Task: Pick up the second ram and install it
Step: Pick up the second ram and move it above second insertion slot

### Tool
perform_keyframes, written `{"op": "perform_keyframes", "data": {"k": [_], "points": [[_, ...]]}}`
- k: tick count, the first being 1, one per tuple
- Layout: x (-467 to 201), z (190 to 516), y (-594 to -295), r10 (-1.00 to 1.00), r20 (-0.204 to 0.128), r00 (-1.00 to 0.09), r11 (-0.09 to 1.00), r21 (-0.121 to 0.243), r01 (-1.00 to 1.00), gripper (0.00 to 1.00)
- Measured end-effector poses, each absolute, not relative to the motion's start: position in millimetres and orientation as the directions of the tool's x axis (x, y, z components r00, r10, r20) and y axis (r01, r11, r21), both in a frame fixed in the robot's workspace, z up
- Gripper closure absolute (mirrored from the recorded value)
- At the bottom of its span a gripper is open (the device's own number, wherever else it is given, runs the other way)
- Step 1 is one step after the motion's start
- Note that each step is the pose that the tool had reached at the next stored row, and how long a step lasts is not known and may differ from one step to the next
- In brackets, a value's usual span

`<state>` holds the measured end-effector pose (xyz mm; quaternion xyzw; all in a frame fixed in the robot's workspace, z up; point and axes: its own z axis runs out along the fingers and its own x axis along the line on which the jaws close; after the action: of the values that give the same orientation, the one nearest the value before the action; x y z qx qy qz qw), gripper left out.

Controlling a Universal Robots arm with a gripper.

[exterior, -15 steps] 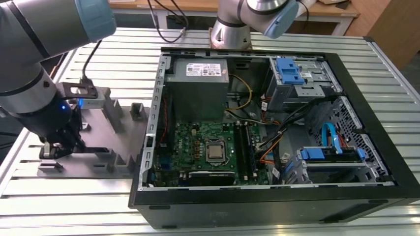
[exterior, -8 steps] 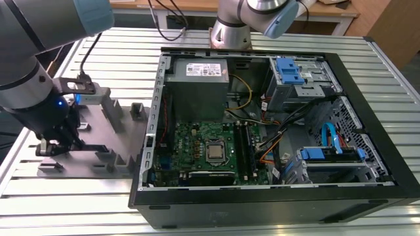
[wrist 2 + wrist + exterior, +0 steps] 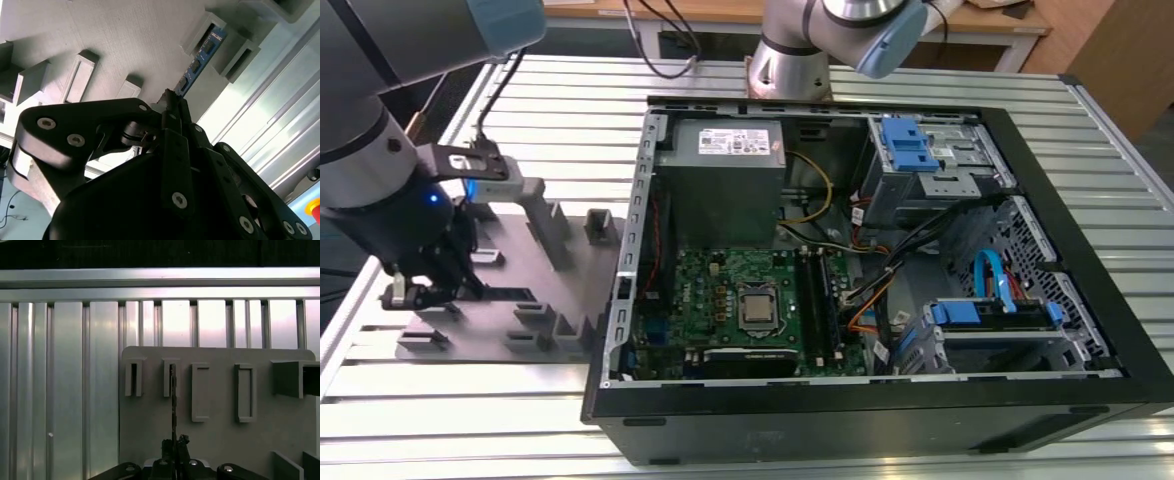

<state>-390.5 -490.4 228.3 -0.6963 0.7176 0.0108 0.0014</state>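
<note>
Nearest the lens in the second wrist view, my pincer [image 3: 172, 102] is standing in the foreground, its black fingers drawn together on the middle of the second ram [image 3: 201, 57]. The dark blue stick is running away from the fingertips above the grey holder [image 3: 125, 40], its far end hanging free over the raised blocks. The holder is lying on the ribbed metal desk [image 3: 270, 105]. Finding: I am gripping the board near its middle, so the hold is calling for even pressure on both faces and no twist.

In the first wrist view, the second ram [image 3: 172, 400] is showing edge-on as a thin dark line, held above one of the narrow slots of the holder [image 3: 220, 440] and lining up with the pincer [image 3: 173, 447]. Finding: the grip is looking square. The stick is clear of the slot walls.

In the exterior view, the pincer [image 3: 424, 285] is hanging low over the holder [image 3: 547, 270] at the exterior view's left, well apart from the open computer case [image 3: 1014, 425] and its motherboard [image 3: 720, 290]. Finding: the stick is at the holder, not at the board, so the installing is not yet done.
</note>
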Motion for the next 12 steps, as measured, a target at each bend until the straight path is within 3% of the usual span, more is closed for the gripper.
{"op": "perform_keyframes", "data": {"k": [12], "points": [[-390.5, 252.8, -490.4, -0.999, -0.017, -0.03, 0.03, 0.014, -0.999, 0.89]]}}
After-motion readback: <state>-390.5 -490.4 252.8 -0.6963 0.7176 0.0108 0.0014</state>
